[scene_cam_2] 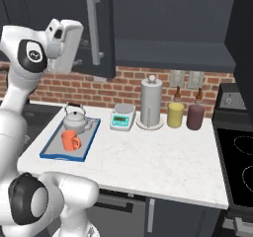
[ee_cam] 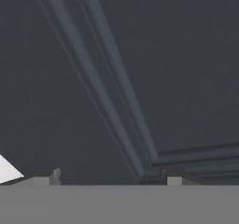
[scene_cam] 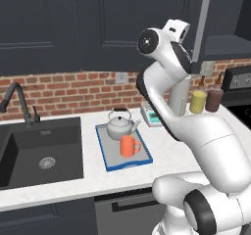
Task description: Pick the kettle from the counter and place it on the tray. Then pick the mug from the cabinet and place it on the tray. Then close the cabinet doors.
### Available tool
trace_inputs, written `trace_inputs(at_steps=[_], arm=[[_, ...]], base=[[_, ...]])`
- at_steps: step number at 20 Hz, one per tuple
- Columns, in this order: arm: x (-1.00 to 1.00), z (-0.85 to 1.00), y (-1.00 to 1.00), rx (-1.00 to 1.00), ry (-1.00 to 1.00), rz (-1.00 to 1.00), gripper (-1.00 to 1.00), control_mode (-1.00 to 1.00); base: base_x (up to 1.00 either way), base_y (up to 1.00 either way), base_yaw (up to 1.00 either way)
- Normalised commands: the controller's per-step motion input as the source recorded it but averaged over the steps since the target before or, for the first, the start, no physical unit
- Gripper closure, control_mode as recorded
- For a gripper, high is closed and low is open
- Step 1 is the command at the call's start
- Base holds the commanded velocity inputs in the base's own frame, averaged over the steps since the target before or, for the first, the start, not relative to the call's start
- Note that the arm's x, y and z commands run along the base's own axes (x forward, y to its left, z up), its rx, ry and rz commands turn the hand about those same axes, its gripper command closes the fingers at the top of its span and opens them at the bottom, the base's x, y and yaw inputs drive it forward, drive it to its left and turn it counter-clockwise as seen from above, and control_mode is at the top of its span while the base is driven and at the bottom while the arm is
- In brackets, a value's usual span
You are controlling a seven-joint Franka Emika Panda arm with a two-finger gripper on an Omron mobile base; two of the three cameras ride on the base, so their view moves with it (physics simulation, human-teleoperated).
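Note:
The silver kettle (scene_cam: 120, 125) and the orange mug (scene_cam: 129, 146) both stand on the blue-rimmed tray (scene_cam: 104, 156) on the white counter (scene_cam: 166, 153), the mug in front of the kettle. They also show as kettle (scene_cam_2: 75, 118) and mug (scene_cam_2: 70, 140) on the tray (scene_cam_2: 47, 151). My arm is raised high, with the hand (scene_cam_2: 66, 37) close against the open left cabinet door (scene_cam_2: 101, 43), near its grey bar handle (scene_cam_2: 93, 26). The gripper (ee_cam: 110, 177) is open with nothing between its tips, facing the navy door panel (ee_cam: 154, 69). The cabinet (scene_cam_2: 173, 48) stands open.
A paper-towel roll (scene_cam_2: 151, 102), a white scale (scene_cam_2: 122, 116), a yellow canister (scene_cam_2: 175, 115) and a dark-red canister (scene_cam_2: 195, 116) line the brick wall. The dark sink (scene_cam: 39, 151) lies left of the tray. A stove (scene_cam_2: 237, 152) is at the right. The right cabinet door (scene_cam_2: 243, 33) juts out.

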Motion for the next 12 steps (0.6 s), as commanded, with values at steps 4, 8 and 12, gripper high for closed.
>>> trace_inputs(at_steps=[4, 8, 12], arm=[[0.50, 0.00, -0.27, 0.04, 0.00, 0.32, -1.00, -1.00], [0.36, 0.00, -0.08, 0.00, 0.00, 0.31, -1.00, -1.00], [0.38, 0.00, 0.00, 0.00, 0.00, 0.31, -1.00, -1.00]], base=[[0.00, 0.00, 0.00], [0.00, 0.00, 0.00], [0.00, 0.00, 0.00]])
